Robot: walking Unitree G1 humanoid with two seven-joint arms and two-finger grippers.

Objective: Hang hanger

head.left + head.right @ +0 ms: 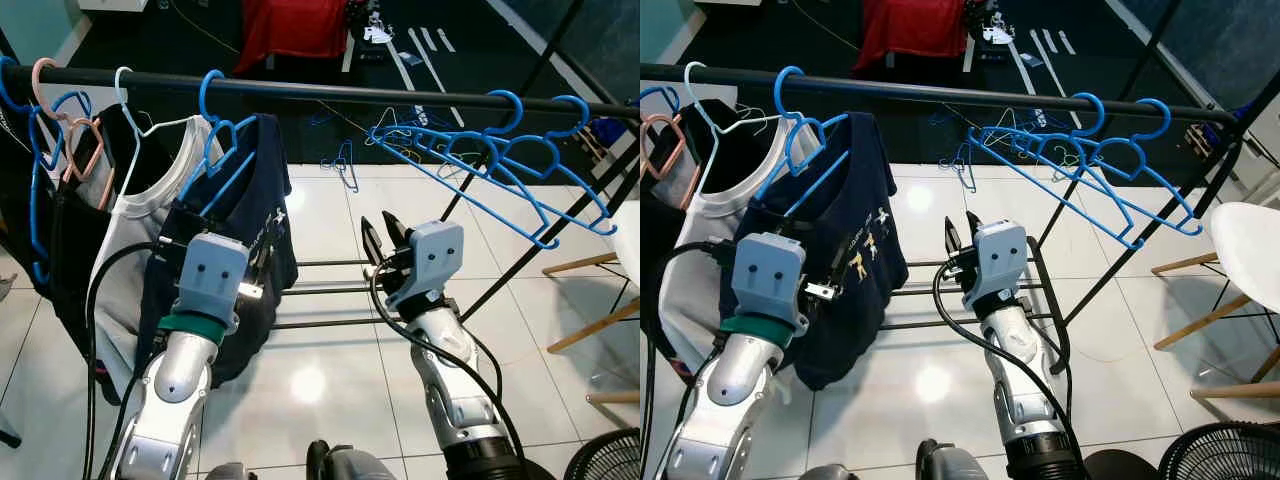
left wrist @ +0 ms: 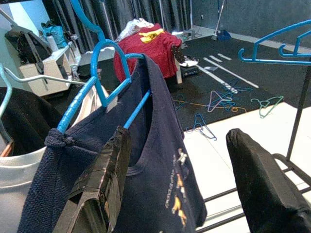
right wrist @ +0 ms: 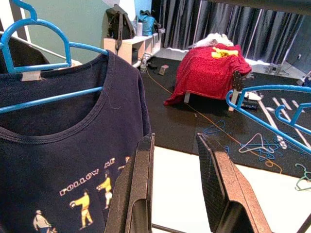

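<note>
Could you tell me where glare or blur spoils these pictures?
Left eye view: a lamp glares off the white floor tiles. Right eye view: the same bright spot, otherwise sharp. Left wrist view: the near left tool is soft, the navy shirt crisp. Right wrist view: even light.

left arm: bent up, silver | left gripper (image 1: 262,262): two black fingers wide apart, nothing between them | right arm: bent up beside it | right gripper (image 1: 387,236): fingers (image 3: 141,189) a little apart, holding nothing
</note>
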